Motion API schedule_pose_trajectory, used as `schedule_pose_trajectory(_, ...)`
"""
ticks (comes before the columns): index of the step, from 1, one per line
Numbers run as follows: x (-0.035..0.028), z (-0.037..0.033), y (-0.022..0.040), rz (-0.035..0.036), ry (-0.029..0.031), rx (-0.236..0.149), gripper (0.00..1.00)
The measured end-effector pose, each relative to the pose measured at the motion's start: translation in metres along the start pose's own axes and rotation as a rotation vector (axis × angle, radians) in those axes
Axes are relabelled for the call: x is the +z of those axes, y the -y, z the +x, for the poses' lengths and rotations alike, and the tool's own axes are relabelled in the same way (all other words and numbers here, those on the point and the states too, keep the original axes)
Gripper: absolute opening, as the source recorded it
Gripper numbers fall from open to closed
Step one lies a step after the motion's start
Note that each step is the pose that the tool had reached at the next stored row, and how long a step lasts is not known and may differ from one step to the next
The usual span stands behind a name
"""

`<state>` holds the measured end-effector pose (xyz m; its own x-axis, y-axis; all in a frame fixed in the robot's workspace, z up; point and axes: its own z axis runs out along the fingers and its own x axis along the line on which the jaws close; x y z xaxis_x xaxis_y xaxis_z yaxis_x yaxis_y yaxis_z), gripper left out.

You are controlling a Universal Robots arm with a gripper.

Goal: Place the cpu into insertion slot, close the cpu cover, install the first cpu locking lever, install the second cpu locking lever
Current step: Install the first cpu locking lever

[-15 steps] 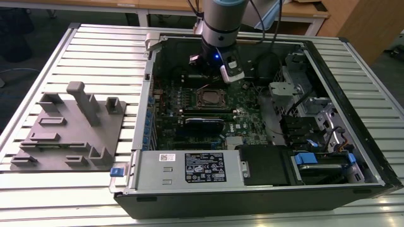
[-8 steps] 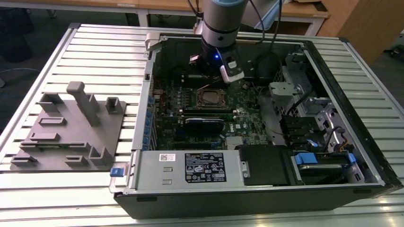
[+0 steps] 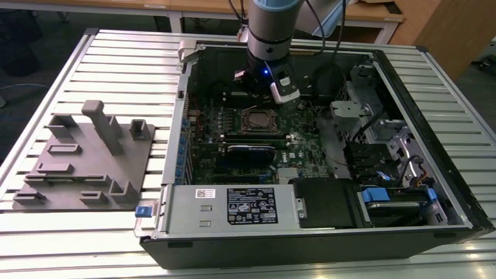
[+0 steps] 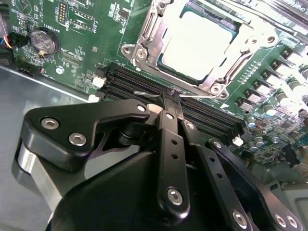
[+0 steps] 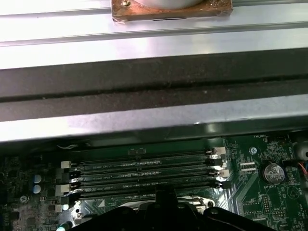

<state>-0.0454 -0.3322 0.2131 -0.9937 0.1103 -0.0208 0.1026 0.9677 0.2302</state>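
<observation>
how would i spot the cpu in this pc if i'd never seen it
Start at the open computer case on the slatted table and find the green motherboard inside. The cpu is the pale silvery square ringed by the silver cpu cover, beside the long black memory slots; nothing else there is a flat, bright square.

Silvery cpu (image 4: 197, 43); green board (image 4: 96, 29); black end effector (image 4: 171, 98).

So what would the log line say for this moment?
cpu: in insertion slot | cpu cover: down around cpu | gripper: low beside slot, over memory slots
</observation>
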Motion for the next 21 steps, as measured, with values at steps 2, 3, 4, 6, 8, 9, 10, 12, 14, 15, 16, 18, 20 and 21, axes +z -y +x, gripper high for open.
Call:
schedule_pose_trajectory(2, 0.0000, 0.0000, 0.0000, -0.0001, 0.0002, 0.000, 0.10)
schedule_pose_trajectory(3, 0.0001, 0.0000, 0.0000, -0.0002, 0.0003, 0.000, 0.10)
schedule_pose_trajectory(4, 0.0000, 0.0000, 0.0000, -0.0001, 0.0003, 0.000, 0.10)
schedule_pose_trajectory(6, 0.0001, 0.0001, 0.0000, 0.0000, 0.0018, 0.007, 0.10)
schedule_pose_trajectory(8, 0.0004, 0.0001, 0.0000, 0.0005, 0.0080, 0.033, 0.10)
schedule_pose_trajectory(9, 0.0007, 0.0000, 0.0001, 0.0009, 0.0123, 0.050, 0.10)
schedule_pose_trajectory(10, 0.0008, 0.0000, 0.0002, 0.0014, 0.0165, 0.067, 0.10)
schedule_pose_trajectory(12, 0.0011, 0.0000, 0.0002, 0.0021, 0.0247, 0.103, 0.10)
schedule_pose_trajectory(14, 0.0014, 0.0001, 0.0003, 0.0028, 0.0329, 0.138, 0.10)
schedule_pose_trajectory(15, 0.0015, 0.0001, 0.0003, 0.0031, 0.0375, 0.156, 0.10)
schedule_pose_trajectory(16, 0.0016, 0.0001, 0.0004, 0.0034, 0.0417, 0.174, 0.10)
schedule_pose_trajectory(18, 0.0016, 0.0001, 0.0003, 0.0044, 0.0493, 0.206, 0.10)
schedule_pose_trajectory(20, 0.0017, 0.0004, 0.0003, 0.0048, 0.0552, 0.231, 0.10)
schedule_pose_trajectory(21, 0.0017, 0.0007, 0.0002, 0.0051, 0.0576, 0.241, 0.10)
